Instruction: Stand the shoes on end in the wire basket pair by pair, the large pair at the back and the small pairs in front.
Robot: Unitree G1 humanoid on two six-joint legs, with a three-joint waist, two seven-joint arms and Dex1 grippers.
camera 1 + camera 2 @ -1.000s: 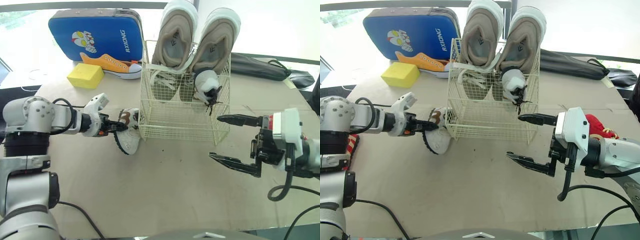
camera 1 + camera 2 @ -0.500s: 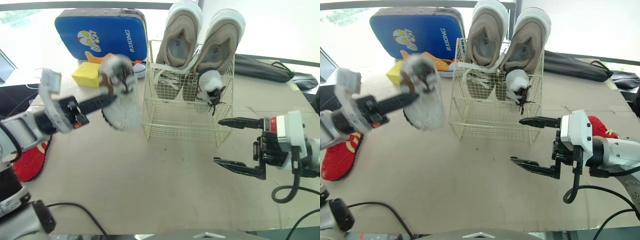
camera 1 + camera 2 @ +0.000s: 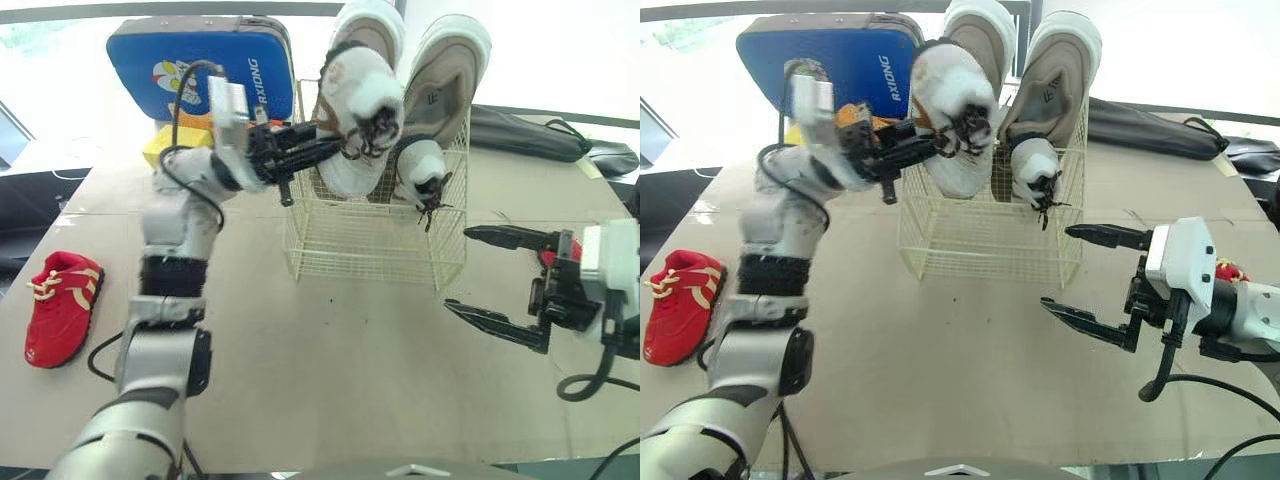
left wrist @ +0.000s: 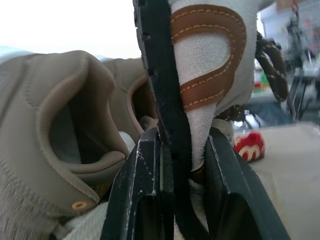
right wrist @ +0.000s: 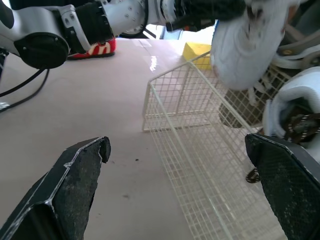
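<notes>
Left hand (image 3: 325, 150) with white shoe (image 3: 360, 110) over basket (image 3: 370, 240); right hand (image 3: 456, 268) empty.
Left fingers (image 4: 142, 190) clamped on the shoe, one on the black sole, the other inside the collar. Shoe raised above the basket's front left part, laces toward the right, in front of the tan pair (image 3: 450, 70). Tan pair stands on end at the back of the basket, well above the rim. Second small white shoe (image 3: 420, 170) already inside at the front right, dark laces hanging through the wire. Right hand spread wide, holding nothing, well above the tabletop (image 3: 330, 380) just right of the basket. Red shoe (image 3: 62, 305) lies on the tabletop far left. Blue case (image 3: 190, 60) stands behind the left arm.
</notes>
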